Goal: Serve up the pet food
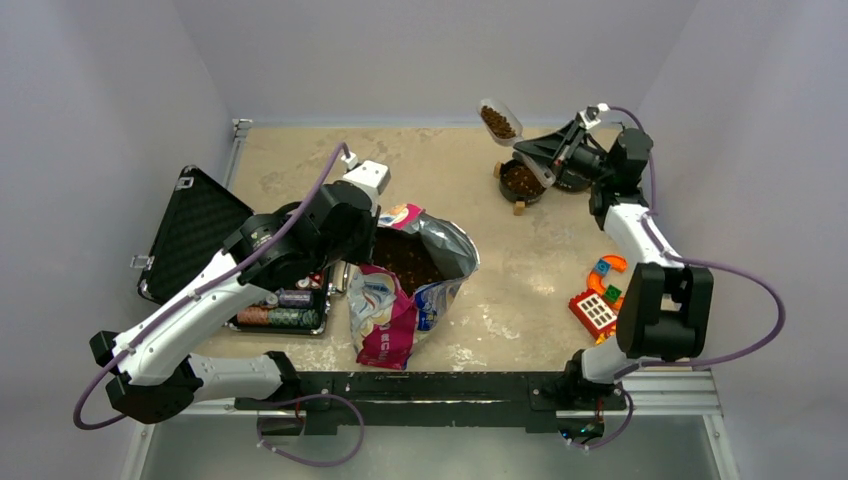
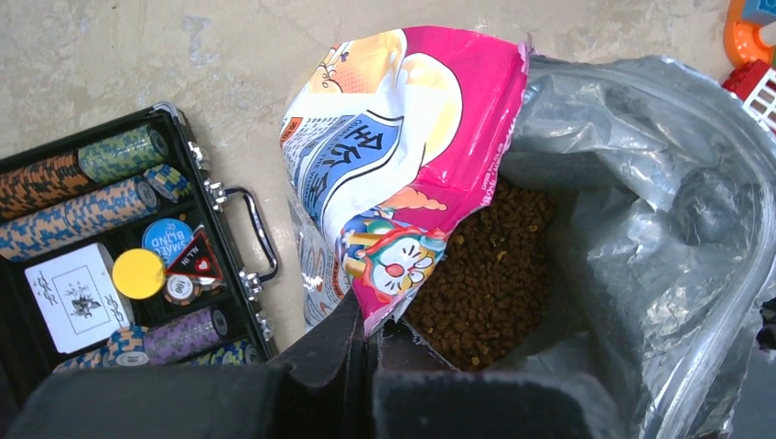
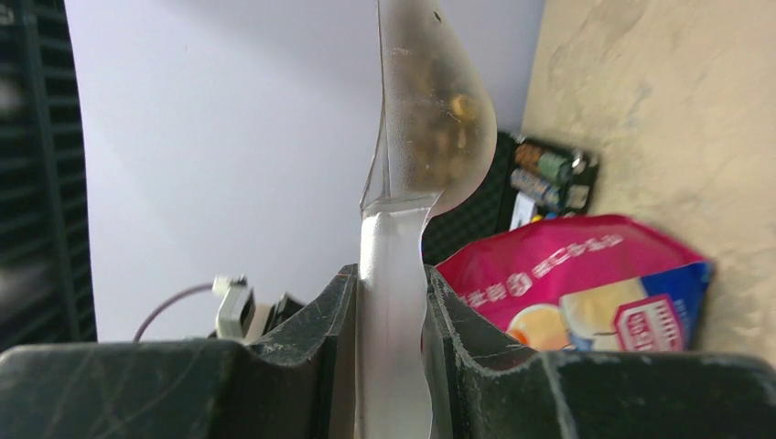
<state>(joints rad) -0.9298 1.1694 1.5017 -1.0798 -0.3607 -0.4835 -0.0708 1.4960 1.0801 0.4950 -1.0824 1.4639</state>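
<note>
While raised beside the bowl (image 1: 506,188), stiff scoop (image 3: 416,119) of loose, light, spill-prone kibble (image 1: 498,122), handle clamped in right gripper (image 3: 392,294); left of the bowl, left gripper (image 2: 366,331) pinching rim of floppy bag (image 2: 403,137).

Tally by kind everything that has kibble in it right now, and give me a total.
Foil bag: 1
Clear scoop: 1
Dark bowl: 1
Total: 3
</note>
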